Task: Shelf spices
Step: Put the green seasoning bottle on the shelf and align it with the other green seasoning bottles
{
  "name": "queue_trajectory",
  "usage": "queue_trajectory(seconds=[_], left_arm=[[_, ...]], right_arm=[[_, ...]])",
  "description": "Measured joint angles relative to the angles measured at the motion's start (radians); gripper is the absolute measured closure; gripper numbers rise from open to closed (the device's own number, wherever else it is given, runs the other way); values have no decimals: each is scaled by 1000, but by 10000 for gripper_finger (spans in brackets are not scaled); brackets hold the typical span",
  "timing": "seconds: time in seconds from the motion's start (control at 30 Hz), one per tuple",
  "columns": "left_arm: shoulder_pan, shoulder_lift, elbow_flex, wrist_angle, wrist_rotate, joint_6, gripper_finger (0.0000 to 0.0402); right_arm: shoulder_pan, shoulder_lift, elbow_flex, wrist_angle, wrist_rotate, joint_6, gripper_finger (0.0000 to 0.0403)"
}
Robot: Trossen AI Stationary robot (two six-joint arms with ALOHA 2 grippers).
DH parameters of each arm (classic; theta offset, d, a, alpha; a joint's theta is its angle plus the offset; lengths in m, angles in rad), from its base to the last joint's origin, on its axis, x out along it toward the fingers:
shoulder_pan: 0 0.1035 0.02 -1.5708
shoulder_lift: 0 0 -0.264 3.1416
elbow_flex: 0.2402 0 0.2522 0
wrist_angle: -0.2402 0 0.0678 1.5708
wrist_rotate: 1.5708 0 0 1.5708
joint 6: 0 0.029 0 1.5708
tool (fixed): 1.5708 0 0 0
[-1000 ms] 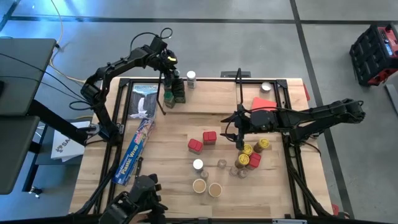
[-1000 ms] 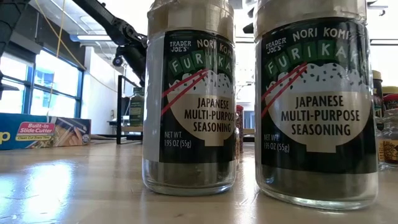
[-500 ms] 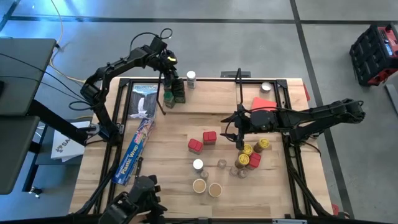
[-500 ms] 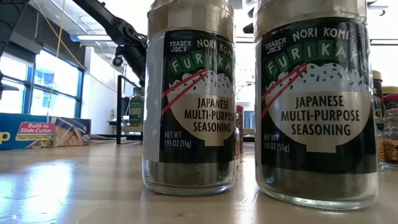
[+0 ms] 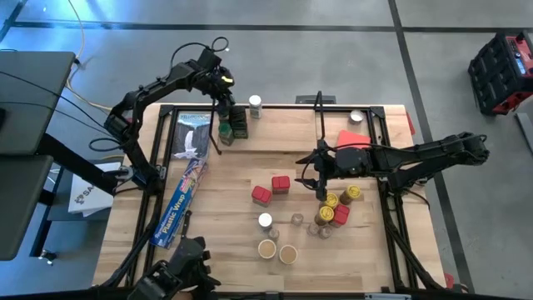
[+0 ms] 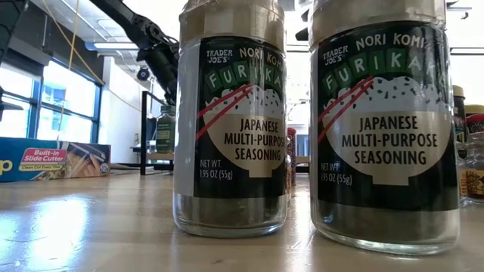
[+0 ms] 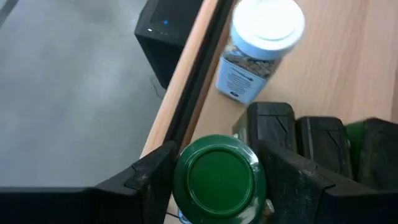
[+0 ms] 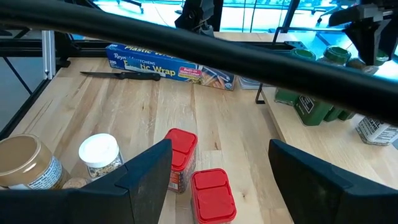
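While the left arm reaches elbow-high over the shelf [image 5: 275, 133] at the table's [image 5: 225, 250] far side, its left tool [image 7: 217, 177] points down, fingers straddling a green-lidded jar [image 7: 219, 179]; gripped or loose, cannot tell. A white-lidded jar [image 7: 261, 46] stands near, on the shelf board. The right arm stretches level across the table, right tool [image 8: 214, 171] open above two red tins [image 8: 211, 193], well short of the shelf.

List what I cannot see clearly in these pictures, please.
- Low view: two furikake jars up close block most of the table behind.
- Left wrist view: the green-lidded jar between the left end effector's fingers; its lid hides the label.
- High view: small clear jars are too small to read.
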Motion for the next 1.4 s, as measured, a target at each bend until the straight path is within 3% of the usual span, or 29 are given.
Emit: queue_trajectory(seconds=[0.37,0.83,0.97,1.2,1.4], left_arm=[[0,-1,1,-38,-4,24,181],[0,-6,1,-43,-10,16,121],[-8,-31,1,-29,-53,12,121],[-23,-41,1,44,-33,-73,124],[-66,-3,1,90,-64,-80,166]], right_arm=[[0,0,0,0,0,2,142],[0,0,0,0,0,2,142],[0,0,0,0,0,0,142],[0,0,0,0,0,0,142],[0,0,0,2,0,0,142]])
